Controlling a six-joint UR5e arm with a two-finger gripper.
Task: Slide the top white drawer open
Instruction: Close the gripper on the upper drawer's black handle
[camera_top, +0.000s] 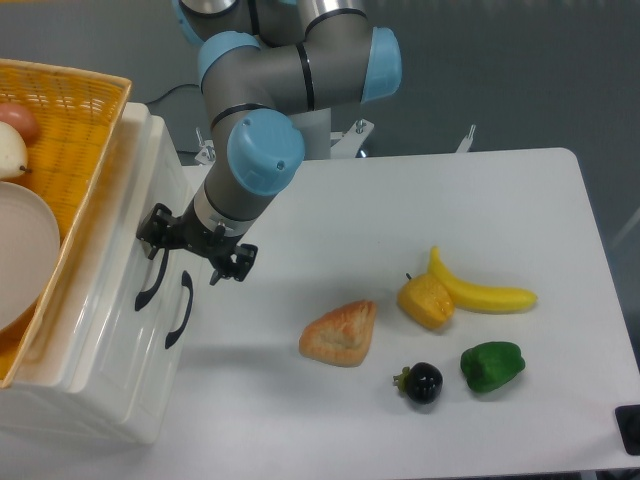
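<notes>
At the far left a yellow wicker basket sits on top of the white plastic cabinet, which stands at the left end of the worktop with its front turned toward the open surface. The top white drawer is the upper of the two fronts, apparently shut flush with the cabinet face, and its curved black handle lies just left of the lower drawer's handle. The drawer looks like glossy, stiff, light plastic, so it should slide with little force, but its smooth face offers no grip; the bowed handle is the only sensible place to take hold, by hooking or pinching its raised middle. The basket's load may add weight on the cabinet and so help keep it from dragging along during the pull. The gripper hangs right at the upper end of that handle, its dark fingers apparently spread and holding nothing, though whether one finger touches the handle I cannot tell. Rightward the worktop is bare just in front of the cabinet, giving room for the drawer to travel; the pastry is the nearest obstacle, with the other toy foods well apart beyond it.
</notes>
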